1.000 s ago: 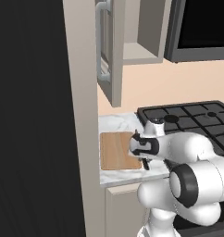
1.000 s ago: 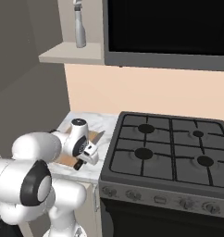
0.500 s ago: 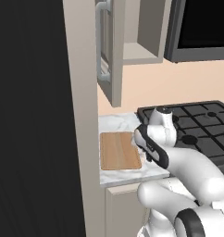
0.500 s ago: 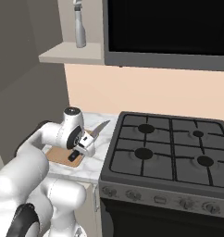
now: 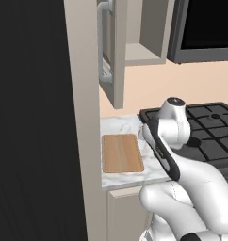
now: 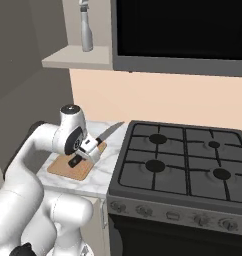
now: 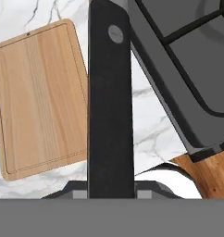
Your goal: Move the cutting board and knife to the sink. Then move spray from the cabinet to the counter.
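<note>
Your claw (image 6: 88, 150) pinches the knife (image 6: 107, 135) by its black handle, lifted above the cutting board (image 5: 122, 153) on the tabletop (image 5: 117, 127). It's stiff, slim and likely slippery; keep hold mid-handle, blade clear.

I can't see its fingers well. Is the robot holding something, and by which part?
Yes: the gripper holds the knife by its black handle, lifted above the cutting board.

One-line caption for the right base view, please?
Gripper lifts the knife above the cutting board beside the stovetop.
</note>
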